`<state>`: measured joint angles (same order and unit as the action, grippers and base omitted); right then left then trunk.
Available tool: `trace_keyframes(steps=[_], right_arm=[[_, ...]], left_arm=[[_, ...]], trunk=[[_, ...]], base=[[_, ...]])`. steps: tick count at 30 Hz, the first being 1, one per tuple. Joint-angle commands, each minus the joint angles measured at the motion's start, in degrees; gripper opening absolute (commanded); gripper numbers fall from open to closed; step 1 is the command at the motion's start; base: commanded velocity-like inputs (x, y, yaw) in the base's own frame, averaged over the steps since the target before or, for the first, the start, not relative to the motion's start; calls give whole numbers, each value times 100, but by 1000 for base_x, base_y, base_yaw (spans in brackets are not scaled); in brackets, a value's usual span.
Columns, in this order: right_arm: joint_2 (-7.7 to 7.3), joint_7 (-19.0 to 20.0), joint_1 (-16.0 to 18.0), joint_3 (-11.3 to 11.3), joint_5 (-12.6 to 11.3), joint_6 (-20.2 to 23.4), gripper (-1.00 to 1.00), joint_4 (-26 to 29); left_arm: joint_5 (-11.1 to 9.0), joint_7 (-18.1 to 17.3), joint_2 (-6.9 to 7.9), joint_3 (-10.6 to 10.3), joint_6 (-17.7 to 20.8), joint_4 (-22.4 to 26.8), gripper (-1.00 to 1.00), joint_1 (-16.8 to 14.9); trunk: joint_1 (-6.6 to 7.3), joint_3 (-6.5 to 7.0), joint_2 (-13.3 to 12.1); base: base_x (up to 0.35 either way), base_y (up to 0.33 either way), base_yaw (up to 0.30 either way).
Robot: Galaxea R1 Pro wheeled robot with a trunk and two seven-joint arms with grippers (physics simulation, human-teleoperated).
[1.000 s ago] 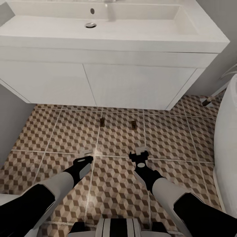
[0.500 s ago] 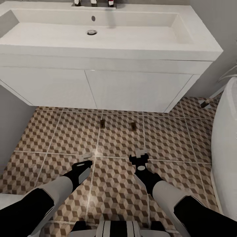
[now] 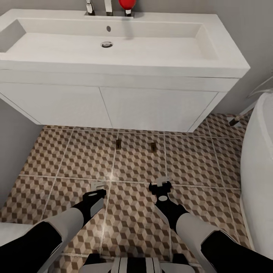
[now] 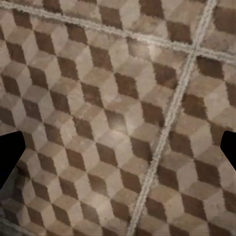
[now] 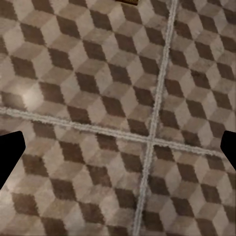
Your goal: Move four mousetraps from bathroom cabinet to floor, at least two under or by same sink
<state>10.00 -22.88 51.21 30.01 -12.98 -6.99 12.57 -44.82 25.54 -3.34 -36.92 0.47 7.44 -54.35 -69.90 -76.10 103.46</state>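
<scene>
mousetraps [image 3: 119, 144] unmoved; view apparently tilted up.

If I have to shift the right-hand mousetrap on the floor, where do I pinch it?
My judgement: pinch the right mousetrap across its narrow width, coming straight down from above with the right gripper. It lies flat on the bathroom floor, long axis pointing toward the vanity, so only its side edges offer purchase.

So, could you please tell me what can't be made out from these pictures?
- The tap: its top is cut off by the head view's upper edge.
- The two mousetraps: too small in the head view to show their metal parts.
- The bathtub: cut off by the head view's right edge.
</scene>
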Motion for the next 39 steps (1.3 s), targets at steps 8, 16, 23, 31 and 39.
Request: trace_keyframes(steps=[8, 16, 23, 31, 39], right_arm=[[0, -23, -54, 48, -68, -30, 100, -17], [0, -23, -145, 48, -65, -30, 100, -18], [0, -23, -160, 48, -64, -30, 100, -18], [0, -23, -164, 48, -64, -30, 100, -18], [0, -23, -167, 48, -64, -30, 100, -18]], left_arm=[[-46, 30, -20, -50, 1, 15, 100, 64], [-51, 30, -35, -48, -2, 46, 100, 145], [-52, 30, -35, -44, -3, 43, 100, 158], [-53, 29, -40, -45, -2, 44, 100, 172], [-53, 28, -40, -43, -3, 42, 100, 194]], trunk=[[177, 142, -321], [352, 285, -642], [506, 411, -923], [682, 555, -1244], [857, 698, -1564]], base=[[0, 0, 0], [0, 0, 0], [0, 0, 0], [0, 0, 0], [0, 0, 0]])
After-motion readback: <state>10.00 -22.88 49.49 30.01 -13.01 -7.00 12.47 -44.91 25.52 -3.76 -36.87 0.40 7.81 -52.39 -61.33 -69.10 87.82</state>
